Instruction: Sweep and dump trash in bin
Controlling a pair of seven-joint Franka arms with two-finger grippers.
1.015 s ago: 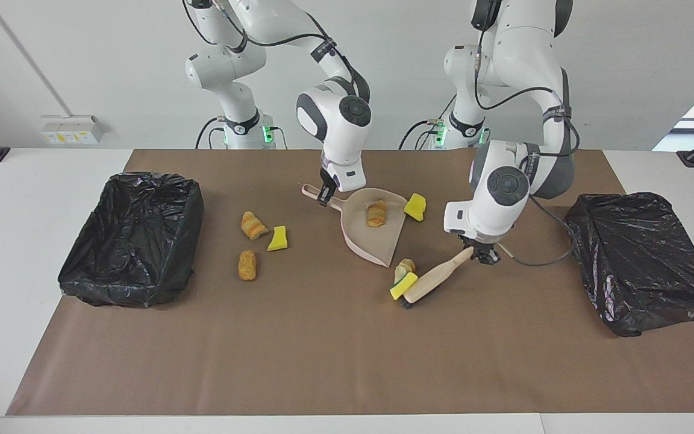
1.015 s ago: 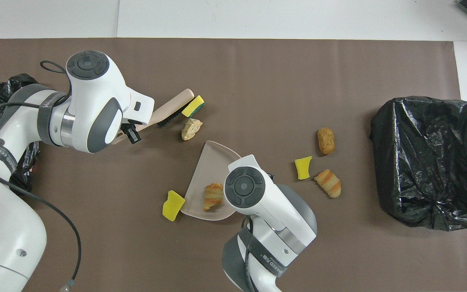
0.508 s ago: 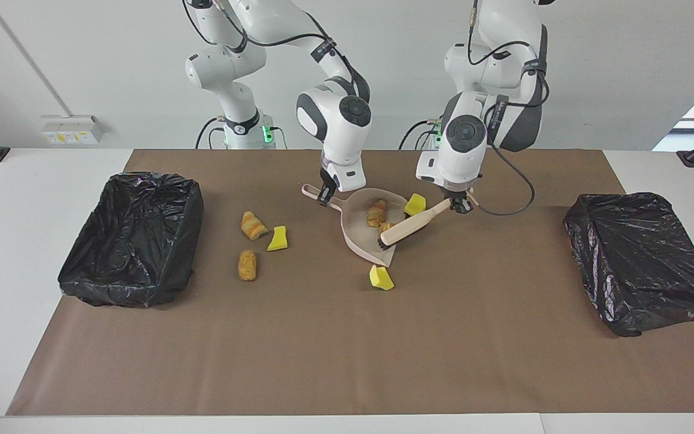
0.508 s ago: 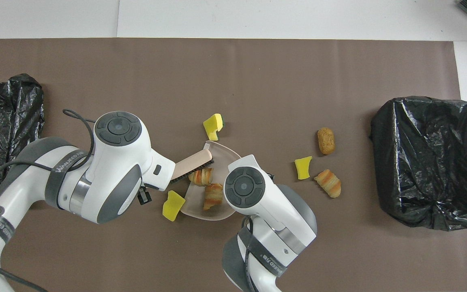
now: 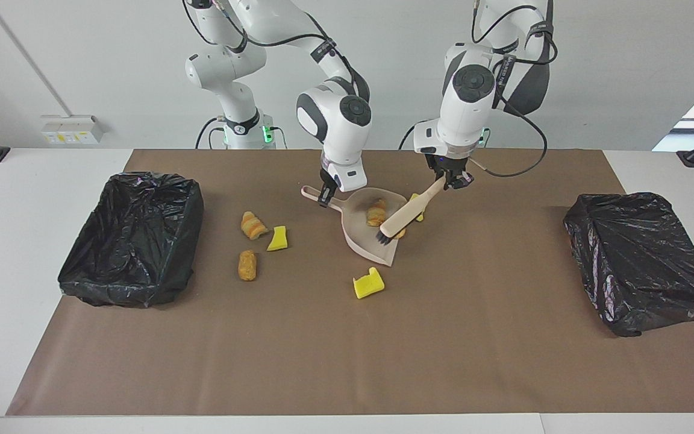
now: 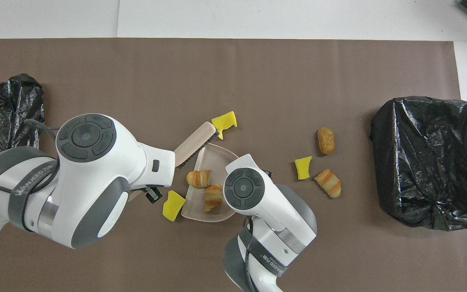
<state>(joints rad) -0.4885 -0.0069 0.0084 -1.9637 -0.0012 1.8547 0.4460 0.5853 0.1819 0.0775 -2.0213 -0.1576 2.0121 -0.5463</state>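
Dustpan [image 5: 366, 234]: two bread lumps [image 6: 204, 184] inside, handle clenched by right gripper [image 5: 325, 194]. Brush [image 5: 404, 214], raised over dustpan, gripped by left gripper [image 5: 452, 179]. Arm bands' lettering partly readable.

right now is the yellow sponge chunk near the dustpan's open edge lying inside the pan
No, the yellow sponge chunk lies on the brown mat just outside the dustpan, clear of its open edge.

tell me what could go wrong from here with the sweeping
1. The yellow sponge chunk lies on the mat just outside the dustpan's open edge; a stroke could flick it away.
2. Two bread lumps sit loose in the dustpan held by the right gripper; tilting could spill them.
3. The brush in the left gripper is raised, so a low return could knock the pan.
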